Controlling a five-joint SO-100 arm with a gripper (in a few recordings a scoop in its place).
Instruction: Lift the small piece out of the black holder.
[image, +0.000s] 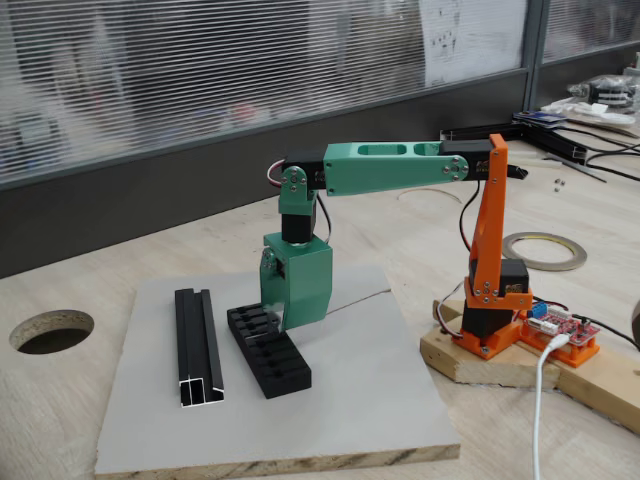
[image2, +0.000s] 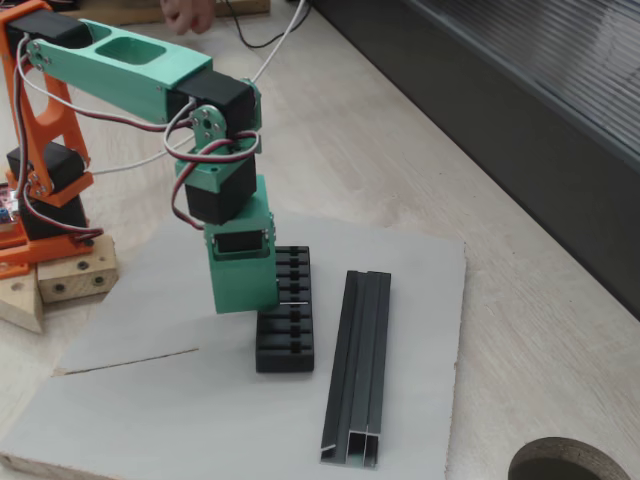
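The green two-finger gripper (image2: 262, 306) points straight down onto the black ribbed rectangular plastic holder (image2: 286, 335), positioned for a vertical pull. A thin pale sliver at one slot (image2: 296, 301) is probably the small grey metal piece, seated there. Whether the fingers are apart or together cannot be told. The long black U-channel rail (image2: 358, 364) lies apart beside it, on the grey board (image2: 150, 420).

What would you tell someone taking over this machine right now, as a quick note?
End effector: down over the black holder, at its edge; the green body hides its tips, so open or shut cannot be told.
Black holder: on the grey board, beside the black rail.
Small piece: a thin light sliver shows across a slot by the end effector, seemingly still seated.
Done: arm brought to the holder.
Left: grip the piece and lift it clear.
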